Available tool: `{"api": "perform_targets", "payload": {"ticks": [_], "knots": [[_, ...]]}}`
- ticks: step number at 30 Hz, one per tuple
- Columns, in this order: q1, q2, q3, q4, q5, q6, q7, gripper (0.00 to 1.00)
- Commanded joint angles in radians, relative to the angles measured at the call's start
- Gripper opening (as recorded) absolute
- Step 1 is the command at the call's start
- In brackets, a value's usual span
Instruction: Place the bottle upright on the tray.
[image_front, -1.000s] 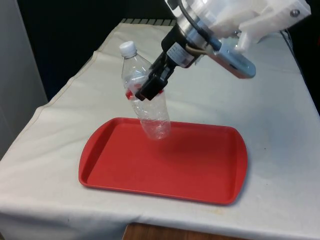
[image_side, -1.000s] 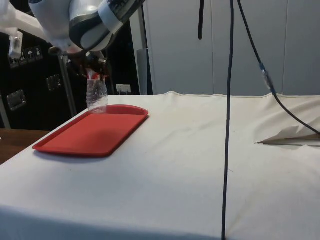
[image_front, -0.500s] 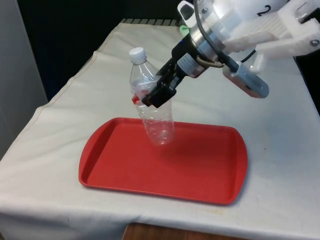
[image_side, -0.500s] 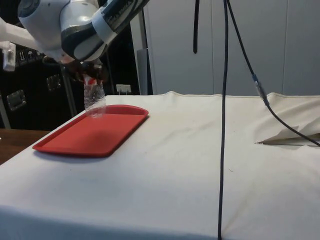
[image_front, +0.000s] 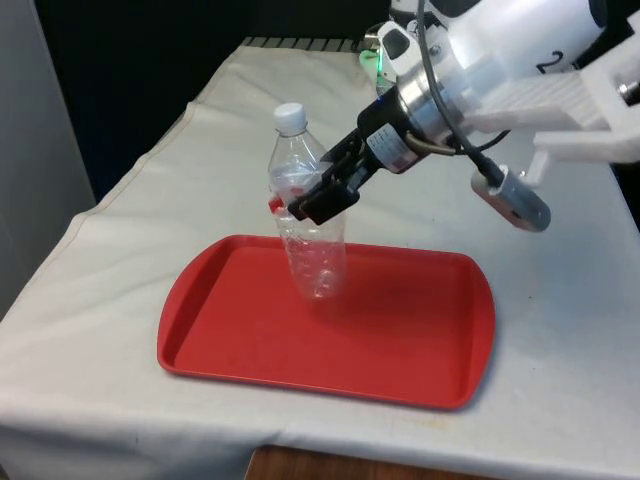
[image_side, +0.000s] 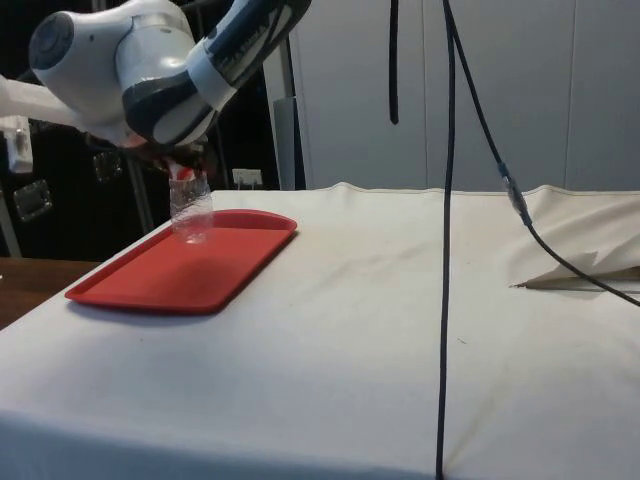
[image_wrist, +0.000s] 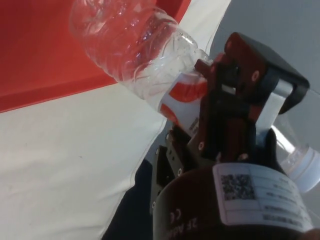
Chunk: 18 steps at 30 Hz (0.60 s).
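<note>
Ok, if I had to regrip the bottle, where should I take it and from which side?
Probably where the gripper holds it now: the labelled band just above the middle of the clear plastic bottle, approached sideways from the front view's right. The bottle stands nearly upright over the red tray, so a side grip keeps the white cap and base free.

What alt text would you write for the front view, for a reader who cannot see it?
The black tool holds a clear plastic bottle with a white cap nearly upright, its base at the far part of a red tray. The tray lies on a table under a white cloth.
</note>
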Motion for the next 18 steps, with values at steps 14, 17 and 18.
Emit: {"api": "perform_targets", "payload": {"ticks": [14,17,18], "knots": [[0.013,0.067,0.025,0.051,-0.057,-0.065,0.077,0.14],[0.014,0.079,0.028,0.061,-0.061,-0.073,0.085,0.14],[0.015,0.083,0.029,0.064,-0.062,-0.075,0.088,0.14]]}}
